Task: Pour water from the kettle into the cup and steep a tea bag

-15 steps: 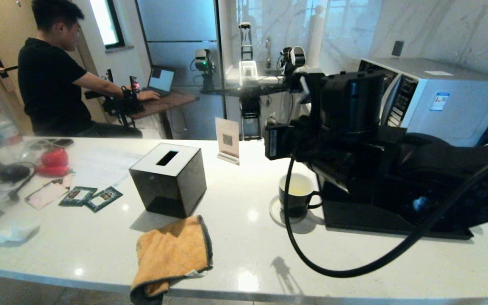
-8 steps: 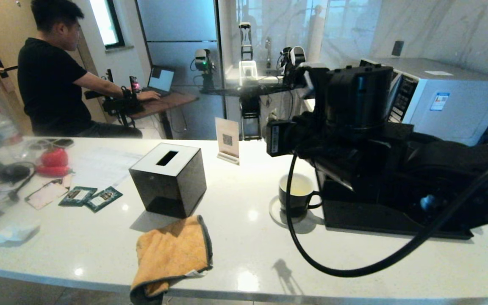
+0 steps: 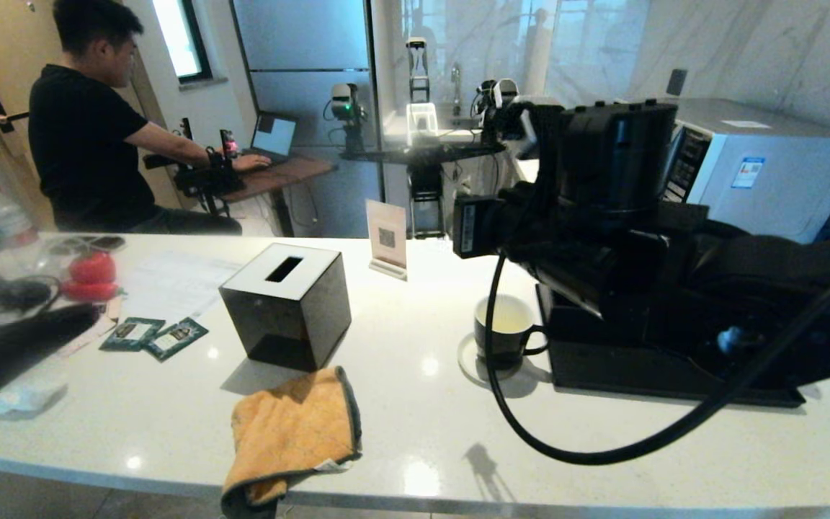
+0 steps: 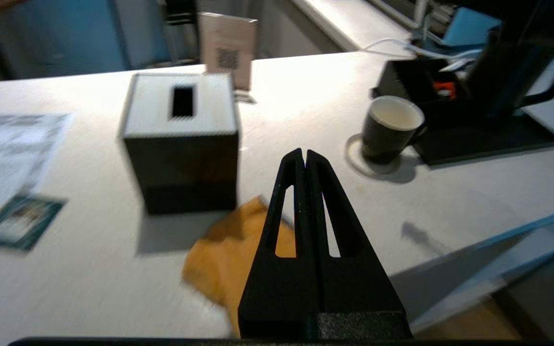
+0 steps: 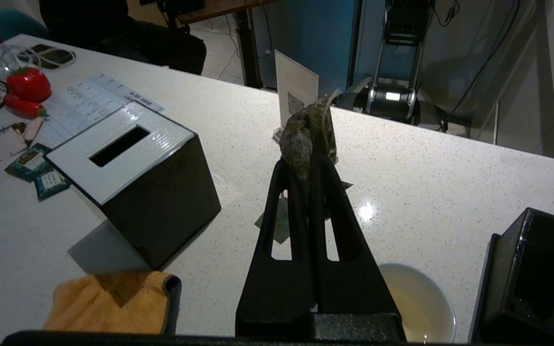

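Observation:
The black cup (image 3: pixel 505 331) stands on a white coaster beside the black tray (image 3: pixel 638 378) and holds pale yellowish liquid (image 5: pixel 421 302). My right gripper (image 5: pixel 306 161) hovers above the counter just behind the cup, shut on the grey-green tea bag (image 5: pixel 301 139), which sticks out past the fingertips. In the head view my right arm (image 3: pixel 602 238) hides the kettle. A tall dark shape with a looped handle (image 4: pixel 493 81) on the tray looks like the kettle. My left gripper (image 4: pixel 304 153) is shut and empty, above the left end of the counter near the green packets.
A black tissue box (image 3: pixel 285 303) stands mid-counter, with a small sign card (image 3: pixel 387 238) behind it. Two dark green packets (image 3: pixel 155 335), papers and a red object (image 3: pixel 91 274) lie at the left. A microwave (image 3: pixel 753 166) sits back right. A black cable (image 3: pixel 530 432) loops down over the counter.
My left arm has come into the head view at the lower left. My right arm has risen slightly above the tray and cup.

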